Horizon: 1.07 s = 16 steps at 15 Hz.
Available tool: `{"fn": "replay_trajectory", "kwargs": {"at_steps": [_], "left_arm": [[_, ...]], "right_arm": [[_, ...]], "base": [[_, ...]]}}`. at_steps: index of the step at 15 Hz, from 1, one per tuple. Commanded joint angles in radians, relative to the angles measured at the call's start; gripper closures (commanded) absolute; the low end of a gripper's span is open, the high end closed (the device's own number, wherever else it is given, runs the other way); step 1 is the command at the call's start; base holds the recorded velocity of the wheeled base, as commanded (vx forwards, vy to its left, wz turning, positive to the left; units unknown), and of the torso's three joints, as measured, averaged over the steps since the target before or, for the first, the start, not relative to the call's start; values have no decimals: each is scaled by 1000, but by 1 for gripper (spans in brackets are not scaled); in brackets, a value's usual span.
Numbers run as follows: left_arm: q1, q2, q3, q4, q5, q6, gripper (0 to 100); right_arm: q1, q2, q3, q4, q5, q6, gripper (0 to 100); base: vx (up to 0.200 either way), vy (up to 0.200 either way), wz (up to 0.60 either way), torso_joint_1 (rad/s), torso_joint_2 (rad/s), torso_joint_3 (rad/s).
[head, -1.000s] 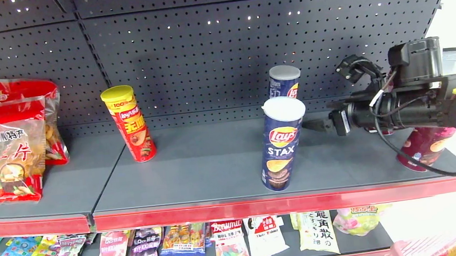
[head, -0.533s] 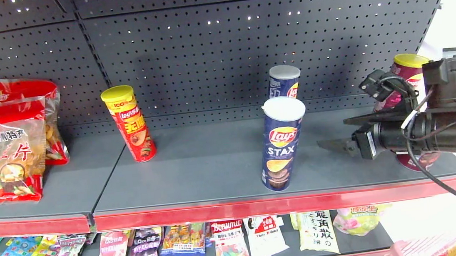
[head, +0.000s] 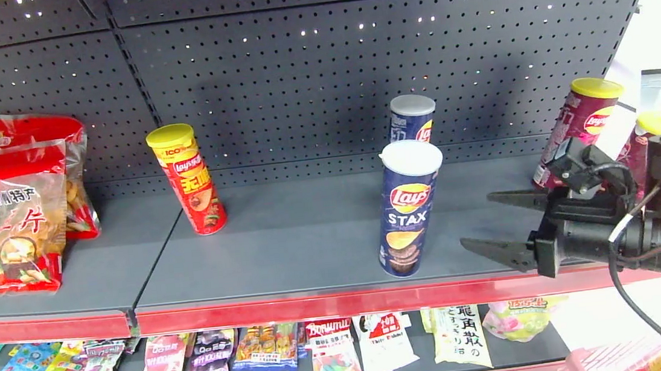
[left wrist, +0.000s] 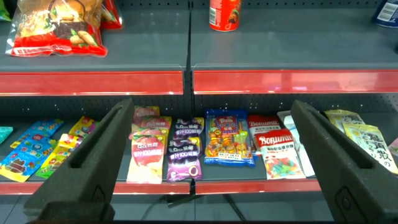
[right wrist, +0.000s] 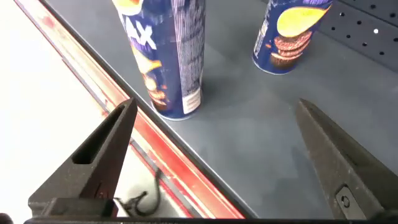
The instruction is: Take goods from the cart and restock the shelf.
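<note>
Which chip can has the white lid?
The front blue can, mid-shelf. The rear blue can has a grey lid; the red can and maroon cans have yellow ones.

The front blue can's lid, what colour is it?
White; the lid shows best in the head view.

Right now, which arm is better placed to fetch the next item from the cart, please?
Probably the right: the right gripper is open and empty at the shelf's right end, nearest the cart. The left gripper faces the lower shelf.
</note>
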<state>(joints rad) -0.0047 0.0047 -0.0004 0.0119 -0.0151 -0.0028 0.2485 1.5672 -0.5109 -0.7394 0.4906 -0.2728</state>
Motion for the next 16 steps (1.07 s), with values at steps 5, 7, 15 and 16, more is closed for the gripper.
{"fn": "replay_trajectory", "kwargs": {"at_steps": [5,7,15,16], "left_arm": [[0,1,-1,0,0,0,0],[0,0,-1,0,0,0,0],[0,1,-1,0,0,0,0],[0,1,0,0,0,0,0]], "right_arm": [[41,134,-46,-31,124,3,0],[43,171,-87,-31,128,3,0],[60,252,-175,-34,163,-6,0],[63,263,-189,-34,163,-6,0]], "base": [[0,0,0,0,0,0],[0,0,0,0,0,0],[0,0,0,0,0,0],[0,0,0,0,0,0]]}}
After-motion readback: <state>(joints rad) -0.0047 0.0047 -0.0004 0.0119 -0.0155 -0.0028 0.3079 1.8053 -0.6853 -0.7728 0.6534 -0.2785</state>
